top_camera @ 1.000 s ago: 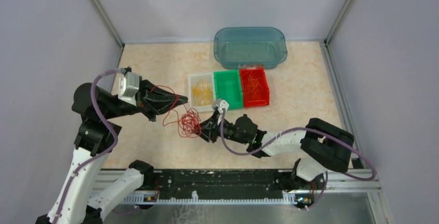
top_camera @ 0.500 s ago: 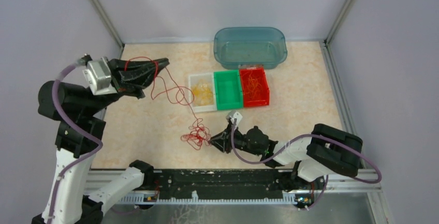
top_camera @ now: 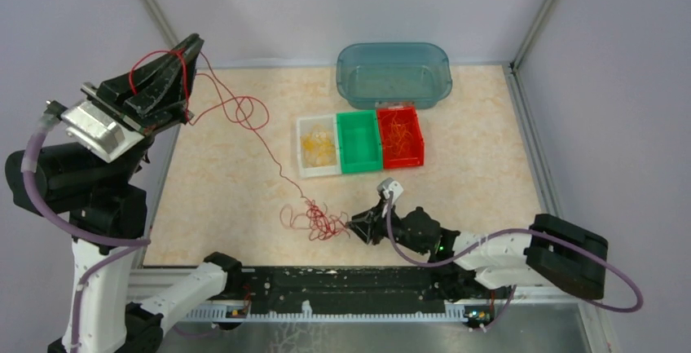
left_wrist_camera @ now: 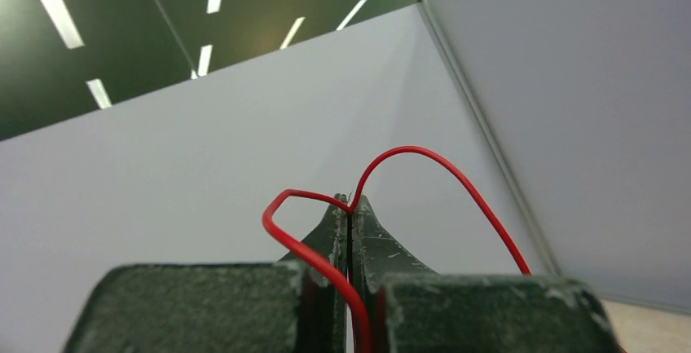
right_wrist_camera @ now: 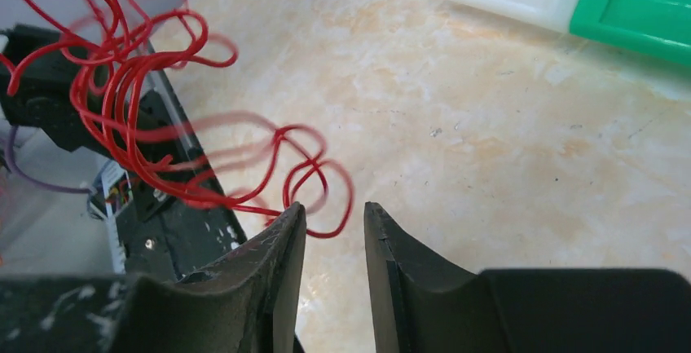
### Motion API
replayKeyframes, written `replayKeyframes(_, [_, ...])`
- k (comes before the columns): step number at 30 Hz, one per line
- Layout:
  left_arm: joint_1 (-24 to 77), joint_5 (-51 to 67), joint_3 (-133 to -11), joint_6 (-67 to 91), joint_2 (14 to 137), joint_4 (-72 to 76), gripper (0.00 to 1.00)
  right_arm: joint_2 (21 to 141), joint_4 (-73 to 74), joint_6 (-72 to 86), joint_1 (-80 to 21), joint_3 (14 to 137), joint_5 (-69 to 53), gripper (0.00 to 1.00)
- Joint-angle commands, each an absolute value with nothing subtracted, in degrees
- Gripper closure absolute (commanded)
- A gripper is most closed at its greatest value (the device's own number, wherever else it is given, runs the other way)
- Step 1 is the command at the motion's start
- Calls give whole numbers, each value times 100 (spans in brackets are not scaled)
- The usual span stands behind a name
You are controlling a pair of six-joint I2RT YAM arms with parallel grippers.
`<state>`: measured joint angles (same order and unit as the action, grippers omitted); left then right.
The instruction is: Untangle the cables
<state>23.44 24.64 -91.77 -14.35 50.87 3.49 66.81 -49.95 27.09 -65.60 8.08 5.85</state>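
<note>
Cables [top_camera: 314, 221] hang as a loose red clump above the table [top_camera: 228, 198] at lower centre of the top view, close to the near edge. One red strand [top_camera: 244, 112] leaves the clump and climbs through a few slack loops to the upper left. There the left tool [top_camera: 189, 50] is clenched on it, high above the table. The left wrist view shows the strand pinched right at the fingertips, with a loop arching free on either side. I judge the raised, far-off pose is meant to give the strand room to draw out of the tangle.

The right tool [top_camera: 356, 224] sits low, just right of the clump, tips pointing into it. Its wrist view shows the jaws parted, with bare table in the gap and red loops just ahead. One loop passes close by the finger at the left of that frame, but nothing is pinched. It looks placed to steady or catch the clump, though it grips nothing now.

Three bins sit side by side at centre: a white bin [top_camera: 303, 145] with yellow wires, a green bin [top_camera: 359, 143], and a red bin [top_camera: 415, 134] with more wires. They are probably there for sorting by colour. A tub [top_camera: 393, 73] stands behind them.
</note>
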Motion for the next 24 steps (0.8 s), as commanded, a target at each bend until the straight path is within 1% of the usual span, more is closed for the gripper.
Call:
replayKeyframes(1, [2355,1760,-9251,-1985,5186,1218,100,5900,-4302,2664,-6653,845,1152,60])
replayKeyframes(3, [2355,1876,-9279,-1994,5216,1218,100,5527,-4041,2602,-6646,896,1279,52])
replayKeyframes(6, [2355,2343,-9285,-1806,5221,1015,100,5030,-3672,2388,-6650,1062,1262,34])
replayKeyframes(7, [2349,2447,-9267,-1761,5201,971,100,4879,-3475,2288,-6646,1161,1227,30])
replayKeyframes(10, [2355,2928,-9197,-1569,5188,840,100,4484,-2931,1977,-6648,1511,1064,23])
replayKeyframes(13, [2347,3321,-9158,-1325,5197,702,100,4439,-2981,1723,-6645,1924,854,19])
replayKeyframes(16, [2351,3661,-9085,-1098,5192,683,100,5022,-3516,1466,-6645,2560,459,17])
replayKeyframes(20, [2354,3898,-9137,-885,5244,659,100,6334,-4346,1281,-6647,3682,-372,16])
replayKeyframes(24, [2354,3952,-9203,-878,5257,549,100,7435,-5030,1249,-6652,4651,-788,12])
